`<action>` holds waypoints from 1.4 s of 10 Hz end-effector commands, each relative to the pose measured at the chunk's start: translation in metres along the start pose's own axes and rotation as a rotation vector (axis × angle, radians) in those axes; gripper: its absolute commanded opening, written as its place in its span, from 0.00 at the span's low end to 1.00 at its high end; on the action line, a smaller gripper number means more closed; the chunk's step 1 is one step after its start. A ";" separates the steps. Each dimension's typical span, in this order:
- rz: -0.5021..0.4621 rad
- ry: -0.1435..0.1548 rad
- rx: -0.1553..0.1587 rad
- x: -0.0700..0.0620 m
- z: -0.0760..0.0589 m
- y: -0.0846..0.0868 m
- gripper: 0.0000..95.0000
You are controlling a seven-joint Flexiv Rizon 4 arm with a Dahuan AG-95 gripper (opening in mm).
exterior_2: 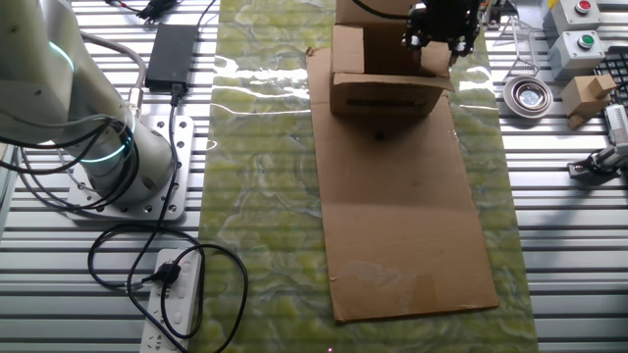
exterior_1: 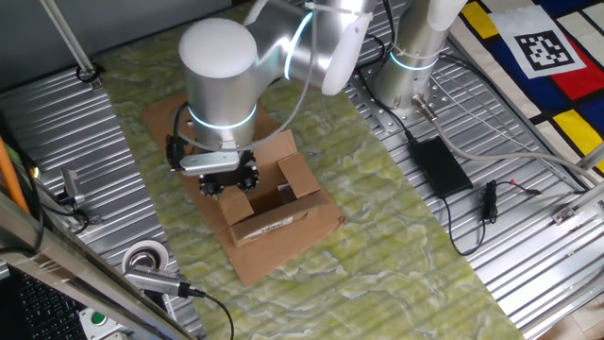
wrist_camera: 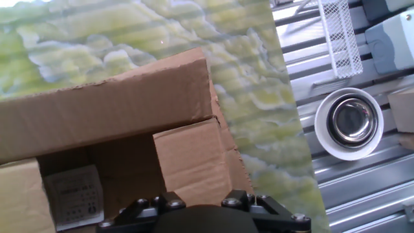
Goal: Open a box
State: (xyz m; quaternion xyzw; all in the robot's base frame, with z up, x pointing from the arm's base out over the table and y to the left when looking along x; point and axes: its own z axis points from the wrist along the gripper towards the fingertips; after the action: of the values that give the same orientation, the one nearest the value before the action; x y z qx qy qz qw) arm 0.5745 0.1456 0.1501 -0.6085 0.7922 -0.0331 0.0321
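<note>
Box (exterior_1: 276, 200) is sitting on the cardboard sheet (exterior_2: 402, 216) w/ flaps partly up, gripper (exterior_1: 227, 177) hovering over one flap, fingers about half open, so it's prob risking shoving the light box sideways instead of folding the flap.

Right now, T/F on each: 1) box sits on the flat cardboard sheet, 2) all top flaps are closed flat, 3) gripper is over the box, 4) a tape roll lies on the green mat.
1) The box sits on the flat cardboard sheet. True.
2) All top flaps are closed flat. False: at least some flaps stand up or are folded out, and the hand view looks into the box.
3) The gripper is over the box. True: it hangs at one edge of the box.
4) A tape roll lies on the green mat. False: no tape roll is in view; the round thing on the ribbed metal table is nested bowls.
</note>
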 end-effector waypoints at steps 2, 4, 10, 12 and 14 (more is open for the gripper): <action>0.027 -0.004 -0.025 0.001 -0.002 0.001 0.00; 0.057 -0.005 -0.055 0.001 -0.002 0.001 0.00; 0.122 -0.005 -0.114 0.001 -0.002 0.002 0.00; 0.140 0.002 -0.135 0.002 -0.002 0.002 0.00; 0.164 0.003 -0.153 0.003 -0.001 0.004 0.00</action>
State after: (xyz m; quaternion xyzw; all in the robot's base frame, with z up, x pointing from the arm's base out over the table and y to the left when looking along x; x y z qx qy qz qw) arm 0.5710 0.1441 0.1507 -0.5432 0.8390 0.0292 -0.0126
